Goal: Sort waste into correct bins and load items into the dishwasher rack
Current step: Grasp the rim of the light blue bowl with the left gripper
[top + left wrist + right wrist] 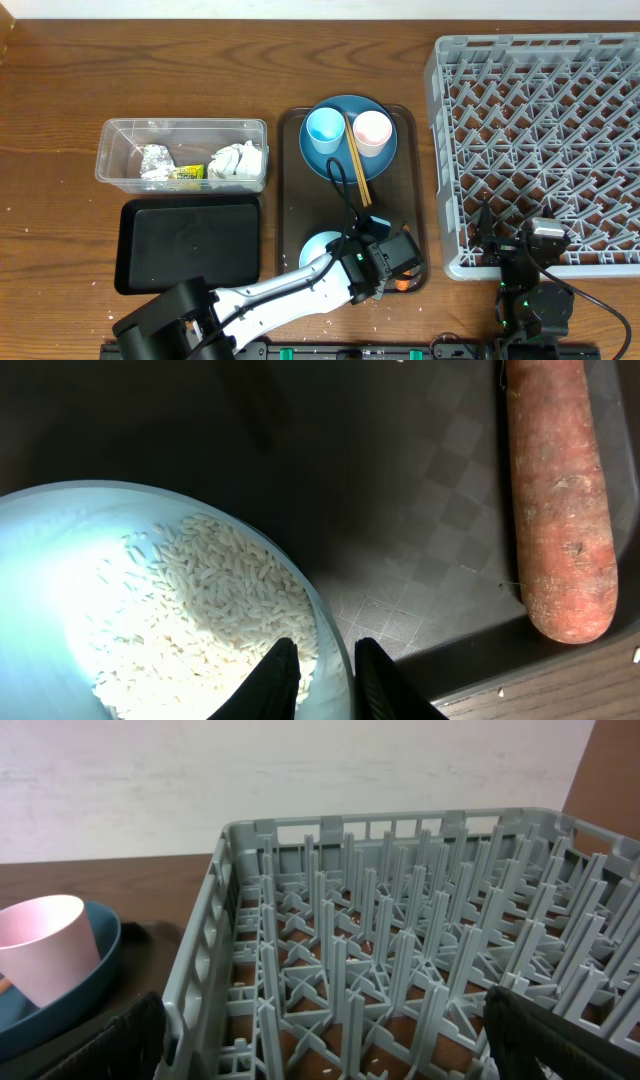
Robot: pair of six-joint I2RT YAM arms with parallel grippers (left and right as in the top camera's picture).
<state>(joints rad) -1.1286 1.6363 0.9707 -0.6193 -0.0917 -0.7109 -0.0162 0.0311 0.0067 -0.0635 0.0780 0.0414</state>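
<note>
My left gripper (327, 665) is part open around the rim of the pale blue-white bowl (60, 530), one finger inside and one outside. Loose white rice (210, 600) lies in the bowl. The orange carrot (560, 510) lies on the tray to its right. From overhead, the bowl (322, 246) and carrot (401, 285) sit at the brown tray's near end under my left gripper (372, 268). The dark blue plate (335, 160) holds the light blue cup (325, 128), pink cup (372, 130) and chopsticks (358, 165). My right gripper (335, 1050) is open at the grey rack (400, 970).
The clear tub (182, 127) holds tissue (238, 160), foil (155, 160) and the yellow-green wrapper (187, 172). The black tray (190, 240) lies in front of it. The brown serving tray (290, 200) sits between tub and rack (540, 140). Rice grains dot the table's front edge.
</note>
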